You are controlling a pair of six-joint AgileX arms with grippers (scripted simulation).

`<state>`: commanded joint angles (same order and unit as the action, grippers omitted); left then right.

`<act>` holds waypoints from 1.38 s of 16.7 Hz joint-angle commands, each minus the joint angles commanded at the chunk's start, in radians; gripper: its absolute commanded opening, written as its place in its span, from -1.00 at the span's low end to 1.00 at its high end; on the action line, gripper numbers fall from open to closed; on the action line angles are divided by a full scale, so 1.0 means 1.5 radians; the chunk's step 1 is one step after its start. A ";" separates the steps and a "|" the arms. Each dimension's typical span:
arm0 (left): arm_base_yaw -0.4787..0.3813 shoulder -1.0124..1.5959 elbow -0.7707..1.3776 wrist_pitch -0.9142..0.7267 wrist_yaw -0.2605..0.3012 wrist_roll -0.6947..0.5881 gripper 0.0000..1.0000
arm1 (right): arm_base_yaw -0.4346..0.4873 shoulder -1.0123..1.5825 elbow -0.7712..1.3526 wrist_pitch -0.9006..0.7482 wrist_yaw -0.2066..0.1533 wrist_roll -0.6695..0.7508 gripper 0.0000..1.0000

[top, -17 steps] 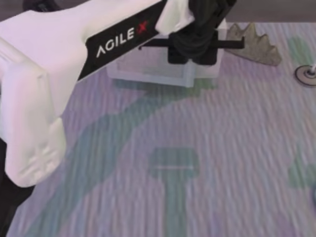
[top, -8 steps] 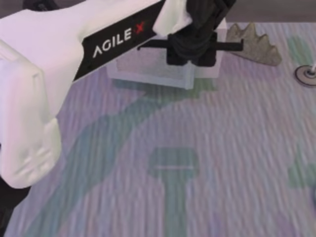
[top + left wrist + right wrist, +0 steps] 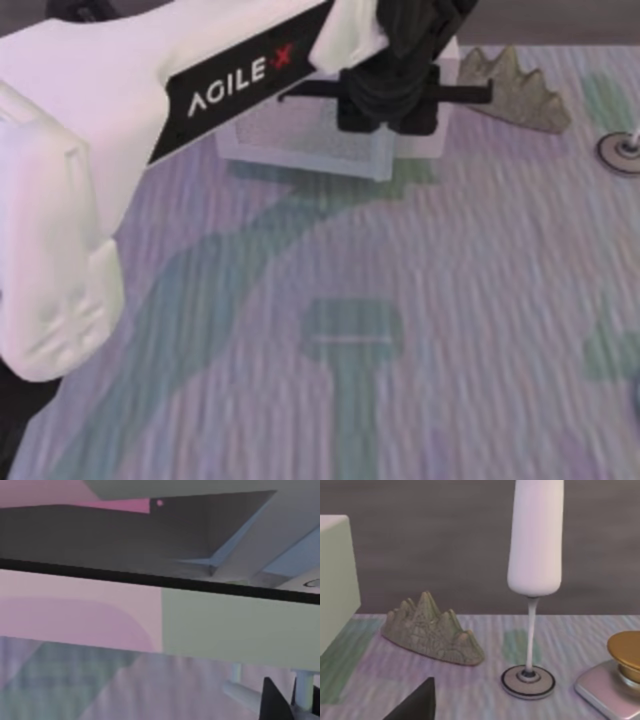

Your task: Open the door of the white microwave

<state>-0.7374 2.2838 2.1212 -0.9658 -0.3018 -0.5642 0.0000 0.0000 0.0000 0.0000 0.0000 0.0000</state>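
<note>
The white microwave [image 3: 446, 72] stands at the table's far edge, partly under my left arm. Its door [image 3: 300, 135] shows its grey speckled mesh window from above and stands swung out from the front. My left gripper [image 3: 385, 100] is at the door's right edge. In the left wrist view its black fingertips [image 3: 275, 705] sit on either side of a post of the pale door handle [image 3: 250, 692], shut on it, with a dark cavity [image 3: 125, 540] beyond. Of my right gripper, parked off the right side, only one black fingertip [image 3: 420, 702] shows, with nothing beside it.
A grey mountain-shaped ornament [image 3: 515, 90] lies just right of the microwave. A tall white stemmed glass [image 3: 535, 555] stands at the far right, its base [image 3: 622, 150] near the table's edge. A gold knob on a square pale base [image 3: 620, 675] sits beside it.
My left arm has shifted slightly to the left with the gripper still on the handle. The door's mesh window now shows darker and more fully from above.
</note>
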 joint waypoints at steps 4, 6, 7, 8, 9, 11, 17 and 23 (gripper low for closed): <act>0.000 0.000 0.000 0.000 0.000 0.000 -1.00 | 0.000 0.000 0.000 0.000 0.000 0.000 1.00; 0.000 0.000 0.000 0.000 0.000 0.000 -1.00 | 0.000 0.000 0.000 0.000 0.000 0.000 1.00; 0.000 0.000 0.000 0.000 0.000 0.000 -1.00 | 0.000 0.000 0.000 0.000 0.000 0.000 1.00; 0.000 0.000 0.000 0.000 0.000 0.000 -1.00 | 0.000 0.000 0.000 0.000 0.000 0.000 1.00; 0.000 0.000 0.000 0.000 0.000 0.000 -1.00 | 0.000 0.000 0.000 0.000 0.000 0.000 1.00; -0.004 -0.002 0.004 0.001 0.004 -0.003 -1.00 | 0.000 0.000 0.000 0.000 0.000 0.000 1.00; 0.001 -0.043 -0.066 0.039 0.016 0.032 -1.00 | 0.000 0.000 0.000 0.000 0.000 0.000 1.00; 0.003 -0.056 -0.094 0.052 0.022 0.048 -1.00 | 0.000 0.000 0.000 0.000 0.000 0.000 1.00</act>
<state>-0.7336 2.1996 1.9800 -0.8885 -0.2694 -0.4926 0.0000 0.0000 0.0000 0.0000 0.0000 0.0000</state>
